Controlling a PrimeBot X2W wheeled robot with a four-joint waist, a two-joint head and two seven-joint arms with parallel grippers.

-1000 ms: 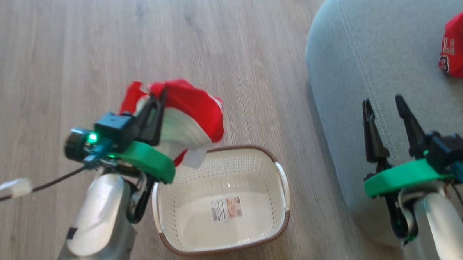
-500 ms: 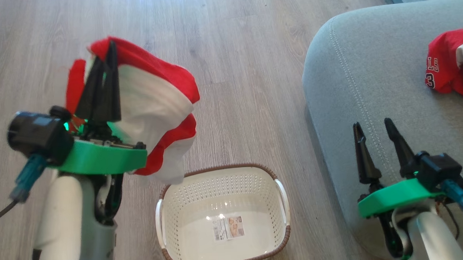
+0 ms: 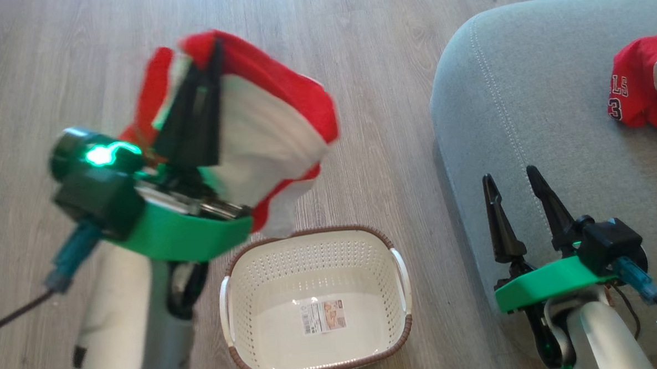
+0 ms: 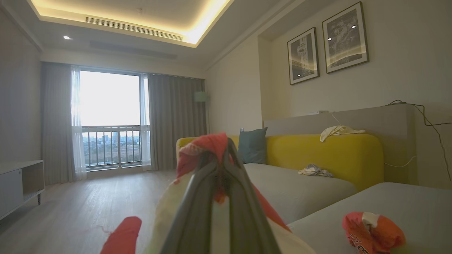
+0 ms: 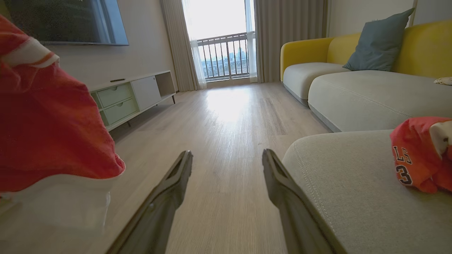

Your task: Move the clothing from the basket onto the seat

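You have a red garment [image 3: 279, 81] with a broad white panel, and a second garment [image 3: 635, 102] that is red with a white patch and lettering in white and dark. The left hand [image 3: 206, 54] and right hand [image 3: 509, 174] both show black fingers and a bright green collar. The basket [image 3: 239, 288] is cream-white, dotted with small perforations, under a brown woven-look rim. The seat [image 3: 524, 87] is grey with a pale stitched seam; the floor [image 3: 356, 67] is grey-brown wood grain.

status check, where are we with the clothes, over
Left gripper shut on red-and-white garment, up over floor beside basket. Right gripper open, empty, by seat edge. Basket empty, second garment on seat. Nothing seen blocking the way across.
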